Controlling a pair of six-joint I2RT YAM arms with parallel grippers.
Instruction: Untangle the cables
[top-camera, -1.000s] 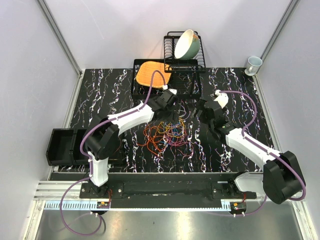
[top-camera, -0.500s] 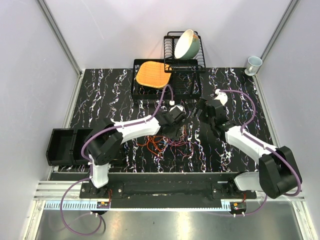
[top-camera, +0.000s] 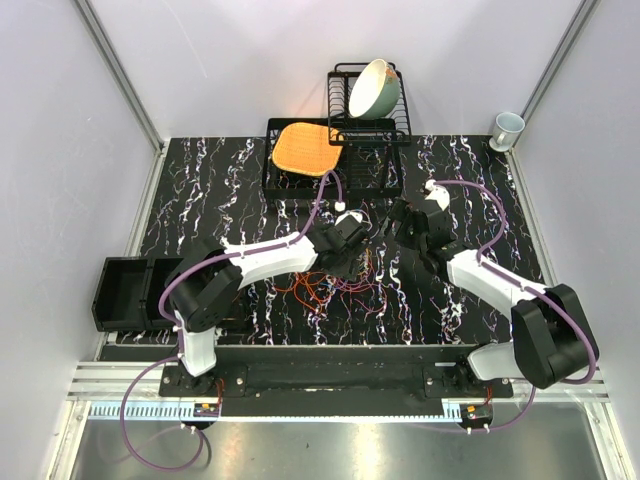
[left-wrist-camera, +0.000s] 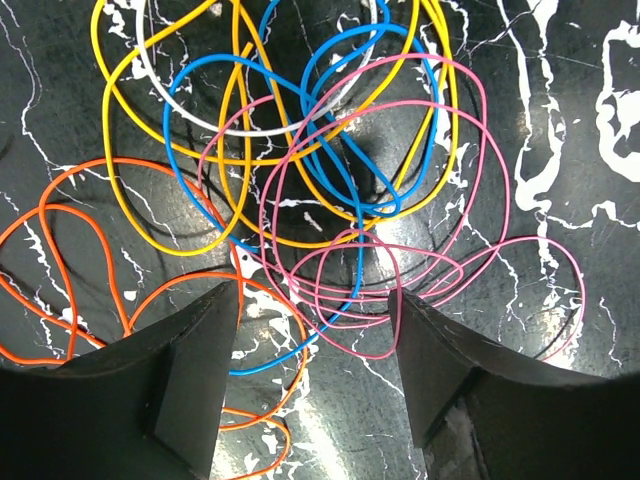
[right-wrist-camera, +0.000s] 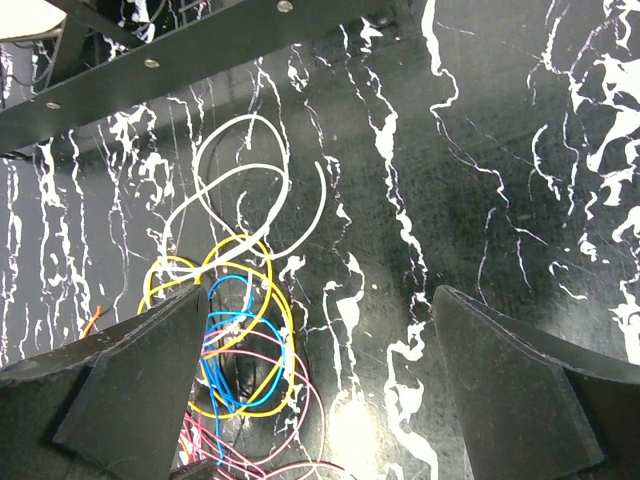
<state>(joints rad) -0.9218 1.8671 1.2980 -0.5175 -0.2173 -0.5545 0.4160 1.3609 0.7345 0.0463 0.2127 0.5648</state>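
The cables (top-camera: 335, 282) lie in a loose tangle mid-table. In the left wrist view I see orange (left-wrist-camera: 60, 262), yellow (left-wrist-camera: 128, 200), blue (left-wrist-camera: 330, 170) and pink (left-wrist-camera: 455, 285) loops. My left gripper (top-camera: 350, 258) hovers over the tangle's middle; it is open (left-wrist-camera: 315, 345), with pink, blue and orange strands between the jaws on the table. My right gripper (top-camera: 398, 228) is open and empty (right-wrist-camera: 320, 375) just right of the tangle. A white cable (right-wrist-camera: 245, 170) and yellow loops (right-wrist-camera: 285, 330) lie by its left finger.
A black dish rack holds a bowl (top-camera: 375, 88) at the back; its base bar shows in the right wrist view (right-wrist-camera: 200, 70). An orange mat (top-camera: 305, 147) lies in a black tray beside it. A mug (top-camera: 507, 128) stands back right. Black bins (top-camera: 125, 292) sit at the left edge.
My left gripper has come down from the tangle's far side onto the cables. My right gripper has shifted a little left toward the tangle.
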